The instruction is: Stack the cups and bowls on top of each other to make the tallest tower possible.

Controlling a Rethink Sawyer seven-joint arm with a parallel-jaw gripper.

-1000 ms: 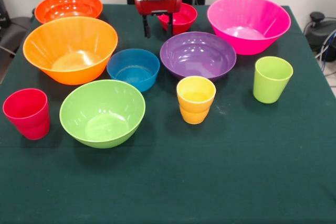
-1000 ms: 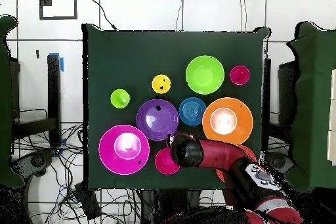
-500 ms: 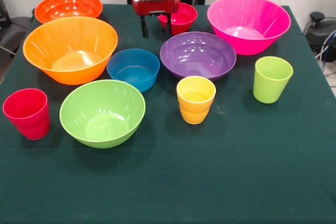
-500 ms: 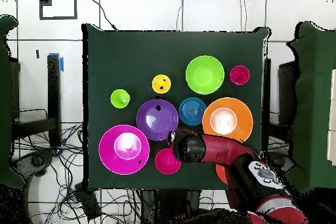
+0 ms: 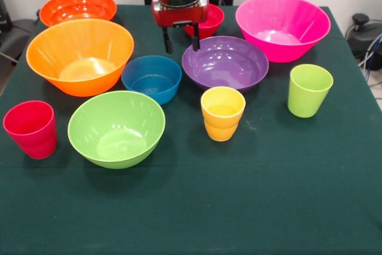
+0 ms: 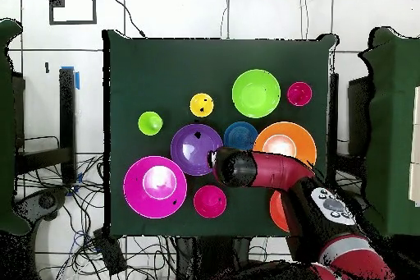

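My gripper (image 5: 181,45) hangs open and empty over the gap between the small blue bowl (image 5: 151,79) and the purple bowl (image 5: 225,63), just in front of the small red bowl (image 5: 206,21). In the overhead view the arm's end (image 6: 230,167) covers the purple bowl's (image 6: 195,147) edge. Every piece stands singly on the green cloth: the pink bowl (image 5: 282,25), light orange bowl (image 5: 80,55), red-orange bowl (image 5: 77,5), lime green bowl (image 5: 116,128), and the yellow cup (image 5: 222,113), green cup (image 5: 310,90) and red cup (image 5: 31,128).
The arm (image 6: 283,174) crosses the light orange bowl (image 6: 287,139) and hides part of the red-orange bowl (image 6: 276,211) in the overhead view. Dark equipment and cables (image 5: 364,34) sit beyond the table's right edge.
The gripper has moved away from the small red bowl toward the table's middle, now hanging between the blue and purple bowls. No cup or bowl has shifted.
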